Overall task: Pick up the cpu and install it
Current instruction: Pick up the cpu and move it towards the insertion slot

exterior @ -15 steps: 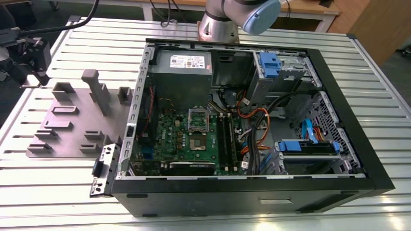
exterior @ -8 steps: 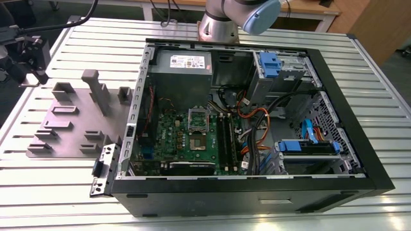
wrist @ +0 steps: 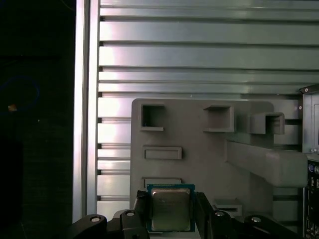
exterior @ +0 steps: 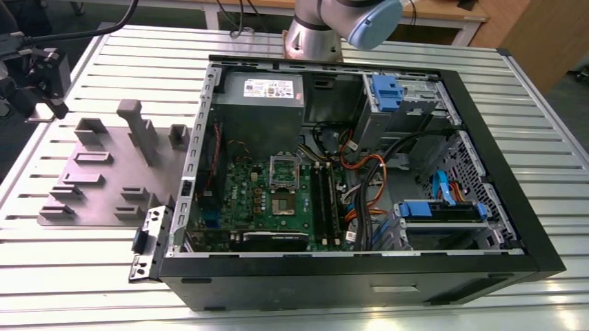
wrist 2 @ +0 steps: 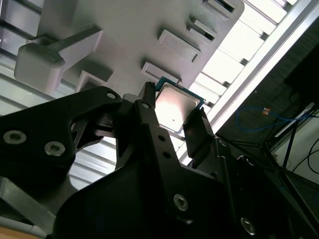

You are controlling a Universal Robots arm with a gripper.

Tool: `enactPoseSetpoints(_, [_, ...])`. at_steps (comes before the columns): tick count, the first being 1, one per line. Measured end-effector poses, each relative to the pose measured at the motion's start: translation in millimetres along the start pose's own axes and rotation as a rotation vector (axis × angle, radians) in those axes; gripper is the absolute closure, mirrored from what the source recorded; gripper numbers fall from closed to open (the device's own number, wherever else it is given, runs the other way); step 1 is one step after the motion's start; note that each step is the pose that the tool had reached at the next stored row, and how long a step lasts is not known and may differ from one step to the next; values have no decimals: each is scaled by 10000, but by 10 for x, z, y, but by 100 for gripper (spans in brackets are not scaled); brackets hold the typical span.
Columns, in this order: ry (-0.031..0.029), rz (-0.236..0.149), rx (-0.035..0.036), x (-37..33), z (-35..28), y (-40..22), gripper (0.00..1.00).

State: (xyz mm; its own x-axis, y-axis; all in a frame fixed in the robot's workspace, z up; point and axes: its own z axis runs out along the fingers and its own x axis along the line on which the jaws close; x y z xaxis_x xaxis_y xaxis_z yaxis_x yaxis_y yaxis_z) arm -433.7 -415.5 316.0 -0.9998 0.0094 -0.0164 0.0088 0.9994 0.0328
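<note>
I'm gripping the cpu (wrist: 170, 211) in my pincer (wrist: 170, 197). The jaws are closed most of the way, down to the chip's width. One finger (wrist: 141, 213) is pressing each of two opposite edges. The silvery lid and the green rim are staying uncovered between them. I'm judging this edge grip to be deliberate: it keeps the pads off the flat faces and holds the chip square to the jaws, so its orientation is fixed.

In the second wrist view the chip is sitting right at the fingertips, lid facing the camera. The grey fixture plate (wrist 2: 124, 40) is lying beyond it. The chip's underside is well clear of the plate. By how large the chip looks against the plate's slots, I'm reading it as lifted.

The plate is carrying raised blocks and shallow rectangular pockets, probably seats for parts. It is resting on the slatted aluminium table (wrist: 199, 55) directly under my pincer.

In the exterior view my pincer is hanging at that view's far left, over the table near the plate's far corner. The open computer case (exterior: 515, 227) is well apart from my pincer, on the other side of the plate. The green motherboard (exterior: 253, 200) and its socket (exterior: 283, 204) are lying flat inside it. The chip is not yet at the socket, so I'm counting the pick as made and the install as not done.
</note>
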Motion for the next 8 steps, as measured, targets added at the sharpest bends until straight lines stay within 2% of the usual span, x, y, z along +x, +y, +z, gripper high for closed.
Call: enactPoseSetpoints(8, [0, 1, 0, -14, 0, 0, 53])
